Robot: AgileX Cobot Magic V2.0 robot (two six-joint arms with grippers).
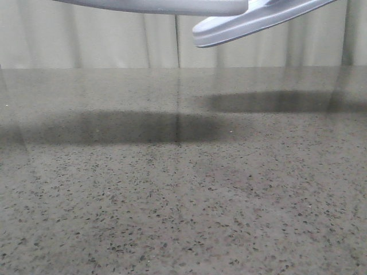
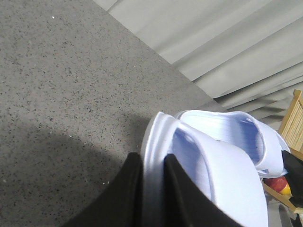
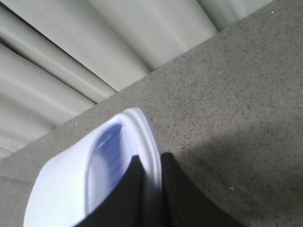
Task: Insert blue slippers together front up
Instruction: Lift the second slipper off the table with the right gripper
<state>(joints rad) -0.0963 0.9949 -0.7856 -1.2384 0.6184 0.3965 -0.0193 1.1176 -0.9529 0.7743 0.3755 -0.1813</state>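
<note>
My left gripper (image 2: 152, 189), with two black fingers at the bottom centre of its wrist view, is clamped on a pale blue foam slipper's (image 2: 208, 165) edge. My right gripper (image 3: 150, 189) likewise pinches the rim of another pale slipper (image 3: 85, 184).

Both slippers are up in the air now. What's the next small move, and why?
Probably ease the two arms closer together. Each end effector, left and right, pinches one slipper's edge, and in the front view the left slipper and right slipper hang above the table, not yet nested.
</note>
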